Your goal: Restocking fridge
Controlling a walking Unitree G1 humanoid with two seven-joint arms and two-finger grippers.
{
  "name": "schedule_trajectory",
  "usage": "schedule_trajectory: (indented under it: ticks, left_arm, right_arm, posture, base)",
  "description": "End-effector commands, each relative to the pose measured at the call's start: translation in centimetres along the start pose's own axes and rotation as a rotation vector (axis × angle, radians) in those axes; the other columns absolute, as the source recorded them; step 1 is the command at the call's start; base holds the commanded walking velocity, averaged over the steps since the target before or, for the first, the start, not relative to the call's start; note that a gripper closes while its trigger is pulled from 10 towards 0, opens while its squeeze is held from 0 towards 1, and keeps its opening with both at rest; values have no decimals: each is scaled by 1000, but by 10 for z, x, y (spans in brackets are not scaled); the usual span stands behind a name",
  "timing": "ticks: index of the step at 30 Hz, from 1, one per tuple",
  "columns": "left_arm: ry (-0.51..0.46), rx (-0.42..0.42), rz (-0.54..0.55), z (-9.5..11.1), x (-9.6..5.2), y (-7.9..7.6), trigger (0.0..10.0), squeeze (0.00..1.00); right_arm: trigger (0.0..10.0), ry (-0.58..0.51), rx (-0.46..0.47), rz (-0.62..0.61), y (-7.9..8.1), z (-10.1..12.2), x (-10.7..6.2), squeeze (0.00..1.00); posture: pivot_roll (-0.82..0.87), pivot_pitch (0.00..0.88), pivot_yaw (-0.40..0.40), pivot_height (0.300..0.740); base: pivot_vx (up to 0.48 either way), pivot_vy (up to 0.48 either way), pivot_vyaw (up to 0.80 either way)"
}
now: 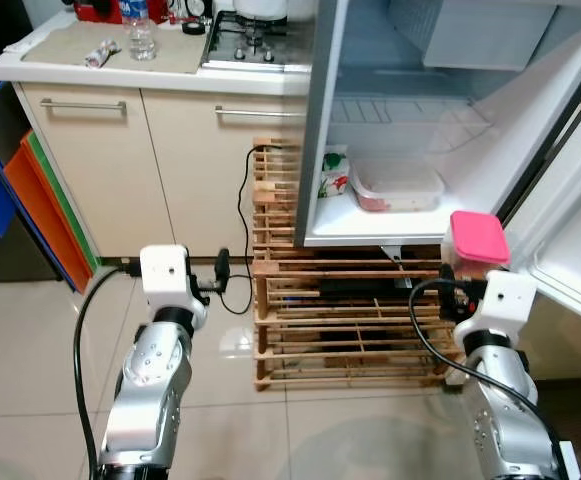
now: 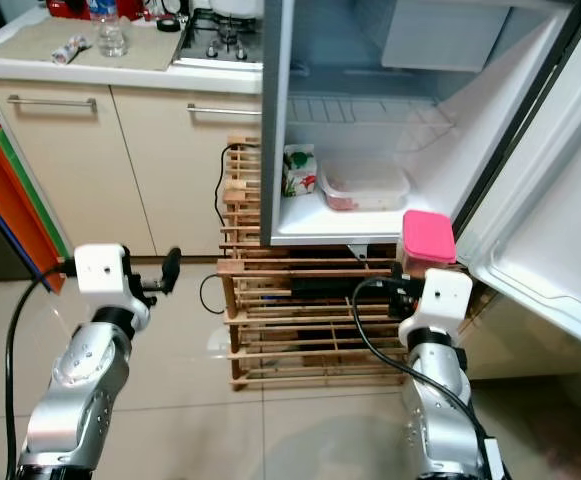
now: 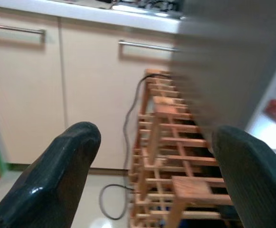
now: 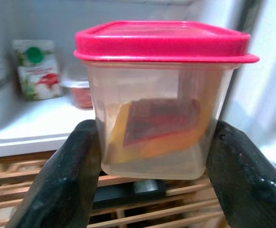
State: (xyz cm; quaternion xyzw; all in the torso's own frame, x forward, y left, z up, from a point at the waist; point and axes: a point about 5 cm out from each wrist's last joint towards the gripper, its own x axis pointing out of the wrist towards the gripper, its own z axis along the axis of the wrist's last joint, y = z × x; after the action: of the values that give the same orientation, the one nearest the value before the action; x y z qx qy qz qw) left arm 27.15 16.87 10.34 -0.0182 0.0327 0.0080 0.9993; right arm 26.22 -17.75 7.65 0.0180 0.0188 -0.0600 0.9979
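Right gripper (image 4: 152, 156) clasps a clear container (image 4: 159, 123) with a pink lid (image 1: 479, 237), upright, lid upward, just outside the open fridge (image 1: 370, 228) at its lower shelf; contents look like wrapped slices, perhaps. Left gripper (image 3: 161, 175) hangs spread, empty.

The container (image 4: 159, 118) is clear with a pink lid (image 4: 164, 40). The end effector fingers (image 4: 71, 180) are black. The rack (image 1: 340, 320) is light brown wood; the floor (image 1: 30, 350) is beige tile.

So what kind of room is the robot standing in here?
Most likely a home kitchen: a gas hob set in the countertop, cabinets below, and an open fridge holding food.
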Motion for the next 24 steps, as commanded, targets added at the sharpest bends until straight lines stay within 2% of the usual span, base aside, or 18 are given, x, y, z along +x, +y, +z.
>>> schedule_trajectory:
  ticks: [1, 6, 10, 14, 16, 22, 24]
  left_arm:
    - [-7, -1, -10, 3, 4, -5, 10000, 0]
    - [-40, 77, -37, 10, 5, -16, 10000, 0]
    - [-55, 89, -40, 14, 7, -17, 10000, 0]
    - [-96, 94, -63, 21, 6, -22, 10000, 0]
    - [-106, 128, -76, 23, 5, -25, 10000, 0]
    - [-110, 124, -100, 25, 5, -30, 10000, 0]
    - [-83, 123, -201, 21, 1, -33, 10000, 0]
  right_arm:
    - [0, -33, -39, 25, -1, 8, 3, 106]
    - [0, -83, -67, 98, 9, 20, 11, 86]
    - [0, -100, -71, 129, 14, 26, 16, 86]
    - [0, -141, -46, 215, 29, 43, 25, 86]
    - [0, -155, -39, 233, 33, 48, 27, 90]
    - [0, -159, -21, 269, 39, 51, 30, 90]
    - [0, -170, -8, 289, 44, 56, 36, 90]
  posture:
    - [24, 0, -29, 740]
    - [24, 0, -26, 740]
    - [21, 0, -24, 740]
    - [18, 0, -24, 740]
    - [18, 0, -24, 740]
    - [19, 0, -26, 740]
    - [23, 0, -29, 740]
  base:
    - [270, -394, 0]
    - [250, -287, 0]
    - [0, 0, 0]
    - [0, 0, 0]
    - [0, 0, 0]
    - [0, 0, 0]
    - [0, 0, 0]
